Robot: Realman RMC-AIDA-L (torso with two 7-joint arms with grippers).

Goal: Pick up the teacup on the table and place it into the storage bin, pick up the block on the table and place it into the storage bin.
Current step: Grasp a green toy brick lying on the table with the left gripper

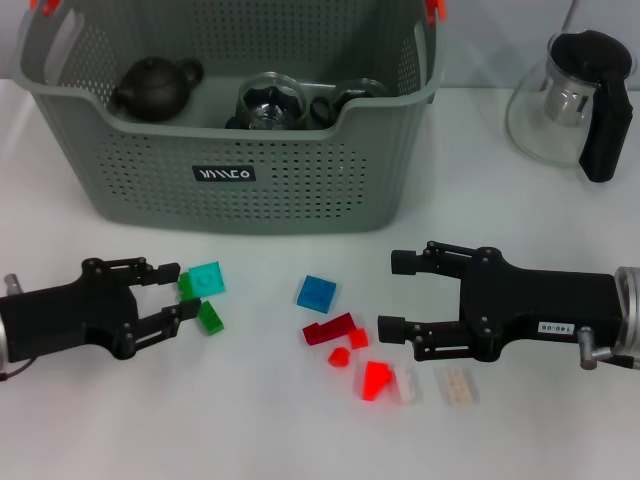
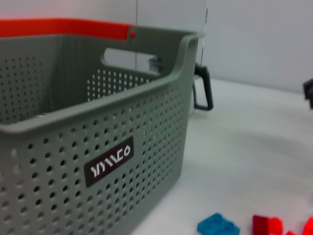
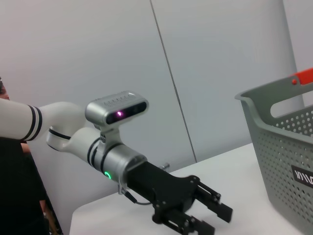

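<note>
So the teacup part looks done to me: there's glassware and a dark little teapot (image 1: 155, 87) already sitting inside the storage bin (image 1: 230, 190), and no cup left out on the table (image 1: 260, 420), so we're on the block step now. The left gripper (image 1: 178, 295) sits low at the green blocks (image 1: 203, 296), jaws open fairly wide, with a green piece right between the tips. I can't tell if they actually touch it yet. Next move, I'd guess, is to squeeze shut on that piece, lift, and carry it up over the bin's front wall. The right gripper (image 1: 395, 294) hangs just beside the red blocks (image 1: 340, 335) and the blue block (image 1: 316, 293), jaws open wide, holding nothing.
</note>
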